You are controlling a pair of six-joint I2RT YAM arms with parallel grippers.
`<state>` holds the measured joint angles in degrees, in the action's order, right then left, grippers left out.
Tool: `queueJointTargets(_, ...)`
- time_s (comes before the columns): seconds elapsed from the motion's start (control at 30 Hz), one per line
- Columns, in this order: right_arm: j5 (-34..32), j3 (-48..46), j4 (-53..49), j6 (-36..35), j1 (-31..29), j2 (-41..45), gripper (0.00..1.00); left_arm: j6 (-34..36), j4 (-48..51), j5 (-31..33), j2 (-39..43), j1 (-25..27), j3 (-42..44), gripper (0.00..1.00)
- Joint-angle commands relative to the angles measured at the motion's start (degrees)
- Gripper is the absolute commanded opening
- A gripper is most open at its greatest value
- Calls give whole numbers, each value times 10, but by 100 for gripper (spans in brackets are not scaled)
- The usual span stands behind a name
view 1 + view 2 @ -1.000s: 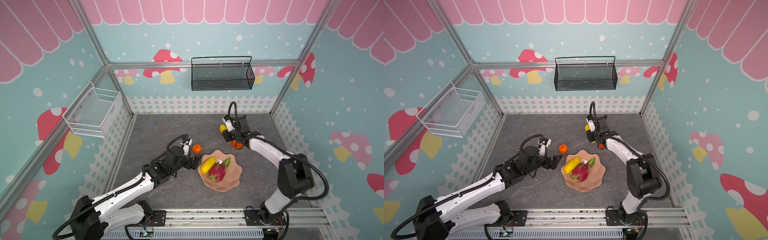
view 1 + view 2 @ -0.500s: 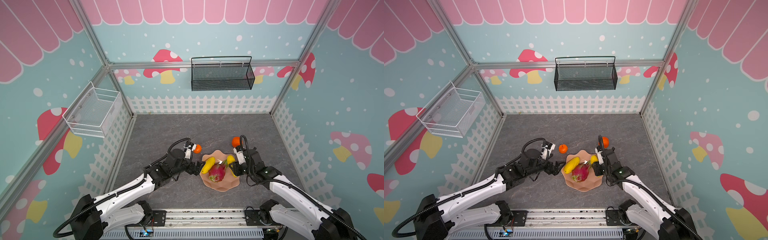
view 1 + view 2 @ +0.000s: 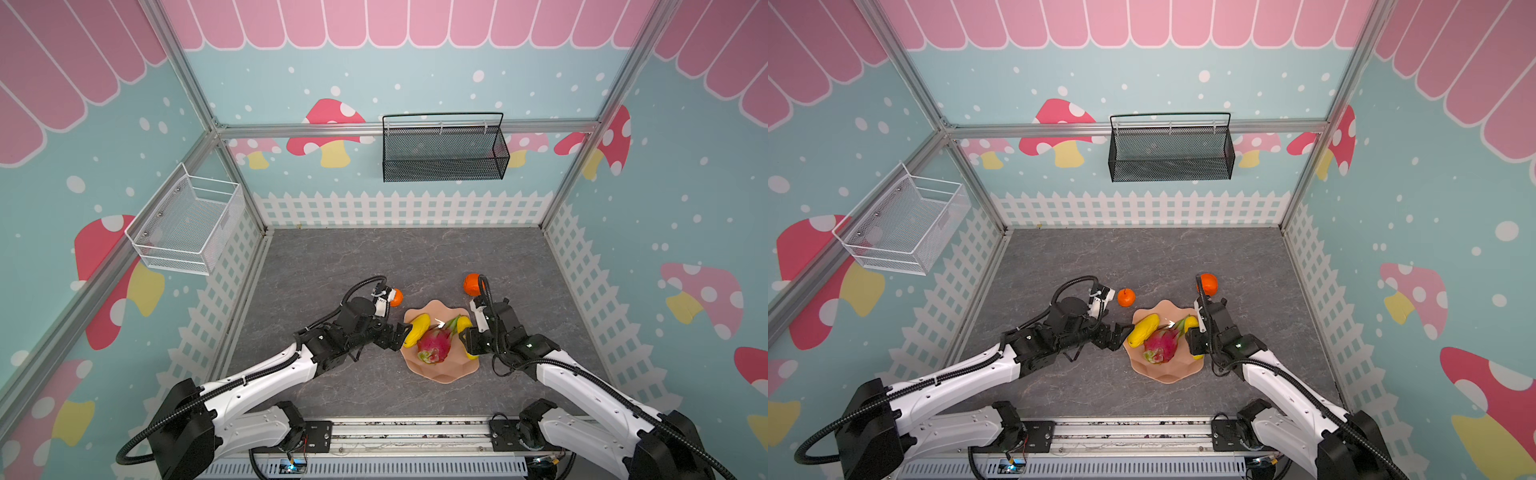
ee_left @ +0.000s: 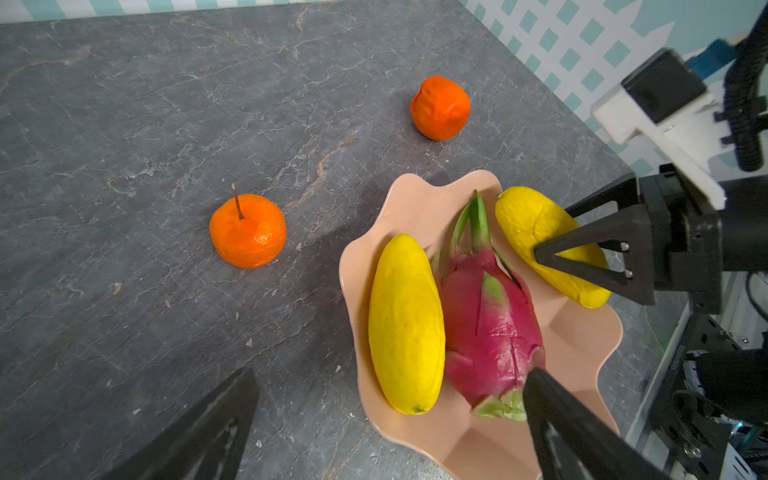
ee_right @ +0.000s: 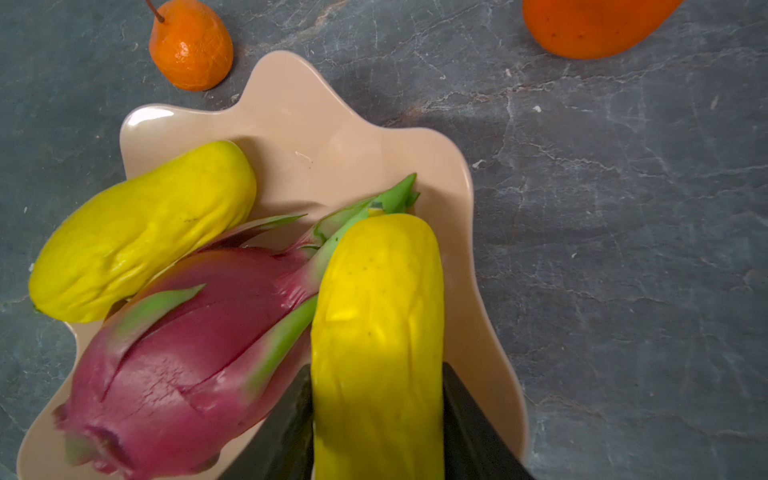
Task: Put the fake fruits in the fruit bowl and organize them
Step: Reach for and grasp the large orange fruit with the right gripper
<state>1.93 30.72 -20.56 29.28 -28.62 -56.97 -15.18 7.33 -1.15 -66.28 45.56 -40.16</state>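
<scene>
Fruit bowl (image 3: pixel 446 372), the peach-pink one with the wavy rim, sits on the grey marbled tabletop (image 3: pixel 374 257) towards the front, between the two arms. Inside it the left mango (image 3: pixel 417 329) lies along the left side. The magenta dragon fruit (image 3: pixel 434 345) lies right against it in the middle, with its green tips pointing toward the back wall.

The right gripper (image 5: pixel 377 372) has its fingers pressed against both flanks of the right mango (image 5: pixel 378 291). It pinches the mango lengthwise over the bowl's right side, just beside the dragon fruit (from where I stand I can't tell whether that mango rests on the bowl or hangs a little above it).

The left gripper (image 3: pixel 1120 336) hovers at the bowl's left rim with its fingers spread wide and empty. In the left wrist view one finger (image 4: pixel 573 432) crosses in front of the dragon fruit's stem end, and the other stands over bare tabletop.

Two oranges lie out on the tabletop behind the bowl, both clear of its rim. The stemmed orange (image 3: pixel 1126 297) is off the back-left, close to the left arm's wrist camera. The other orange (image 3: pixel 1208 284) is off the back-right, beside the right arm's black cable.

A black mesh basket (image 3: pixel 442 151) hangs on the back wall and a white mesh basket (image 3: pixel 187 226) on the left wall, both well away from the fruit.
</scene>
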Motion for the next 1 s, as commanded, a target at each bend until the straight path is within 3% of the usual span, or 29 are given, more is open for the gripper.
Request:
queueJointTargets(0.0, -9, -7, -1, 8, -4, -10, 51, 4, -16, 3, -11, 2, -11, 100)
queueJointTargets(0.3, -20, 12, -1, -3, -6, -14, 61, 5, -21, 0, -23, 3, -15, 100)
queueJointTargets(0.47, -100, 85, -26, -27, -2, -24, 69, 5, -19, -1, -20, 2, -15, 100)
queueJointTargets(0.73, -108, 214, 30, -114, 122, -182, 76, 5, -19, 3, -10, 3, -12, 100)
queueJointTargets(0.97, -81, 309, 76, -146, 162, -350, 83, 15, -15, 11, -13, 1, -17, 100)
